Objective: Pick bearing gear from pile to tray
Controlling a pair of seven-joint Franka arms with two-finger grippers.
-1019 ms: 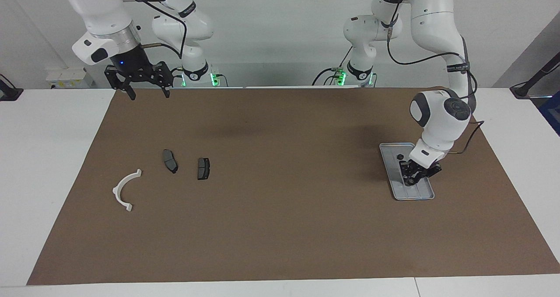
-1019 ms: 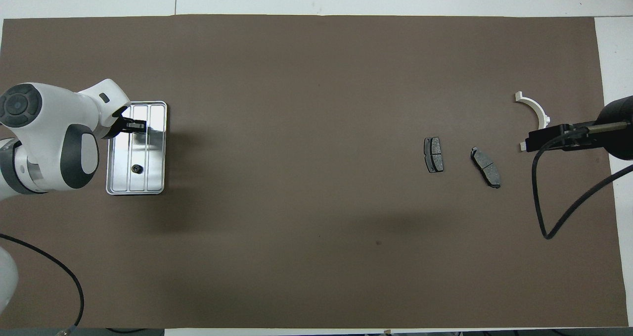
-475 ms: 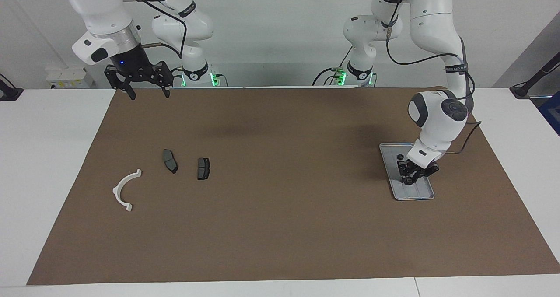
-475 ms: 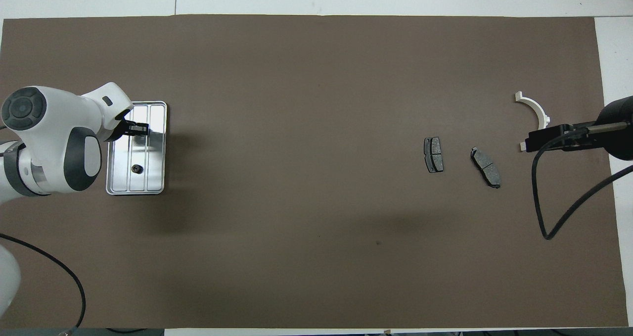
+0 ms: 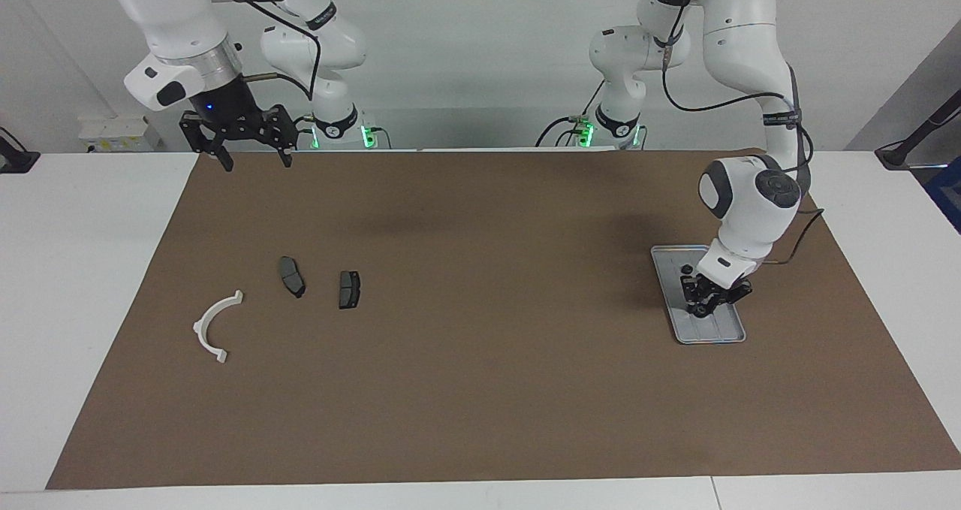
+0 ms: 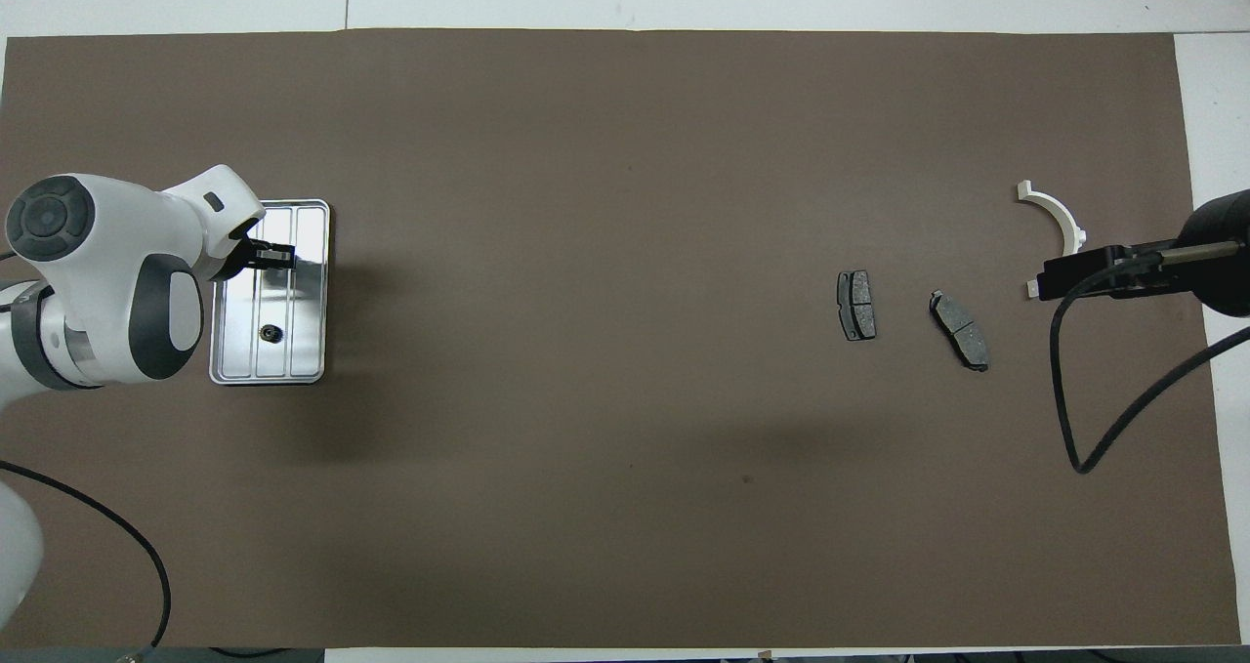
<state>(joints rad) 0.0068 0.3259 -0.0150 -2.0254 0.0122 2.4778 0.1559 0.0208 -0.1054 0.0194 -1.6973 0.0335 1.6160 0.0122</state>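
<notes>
Noted the left gripper (image 5: 704,306) low over the tray (image 5: 717,333), at mid-height near the frame edge at the left arm's end in the facing view; cannot tell how far closed, or whether loaded. Logged one small black gear (image 6: 269,332) lying in the tray's lower half in the overhead view, and the right gripper (image 5: 254,158) waiting wide open and empty at the right edge, about level with the white arc (image 5: 216,326) and grey plates (image 5: 292,276). If carrying a part: release close to the ridged floor, clear of the resting gear, then lift straight up.
</notes>
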